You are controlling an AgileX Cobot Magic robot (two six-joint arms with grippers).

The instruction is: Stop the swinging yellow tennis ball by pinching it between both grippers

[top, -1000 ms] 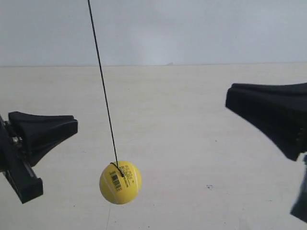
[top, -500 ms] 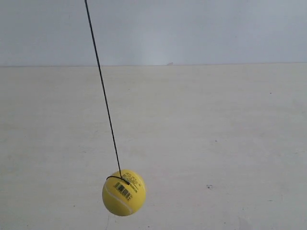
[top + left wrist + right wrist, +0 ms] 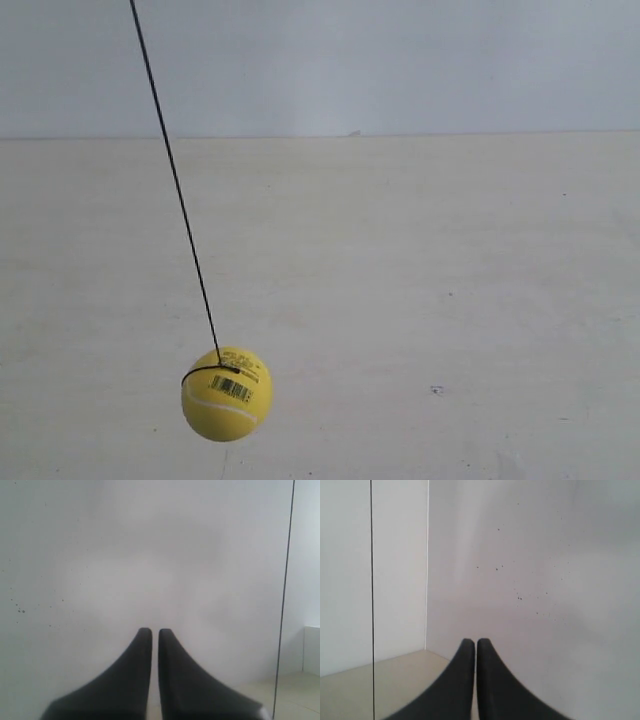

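Note:
The yellow tennis ball point(image 3: 226, 394) hangs low at the left of the exterior view on a thin dark string point(image 3: 170, 180) that slants up to the left; its black band and barcode sticker face the camera. Neither gripper shows in the exterior view. In the left wrist view my left gripper point(image 3: 151, 631) is shut, its black fingers nearly touching, facing a white wall, with the string point(image 3: 284, 600) as a thin line off to one side. My right gripper point(image 3: 471, 642) is shut too, with the string point(image 3: 372, 600) well apart from it. The ball is out of both wrist views.
A pale beige table top point(image 3: 420, 300) lies beneath the ball and meets a white wall point(image 3: 400, 60) behind. A wall corner point(image 3: 427, 565) and a strip of the beige surface point(image 3: 395, 680) show in the right wrist view.
Both grippers, at the exterior view's sides a second ago, have left that view. The ball has swung left and slightly lower, and the string's top has shifted left.

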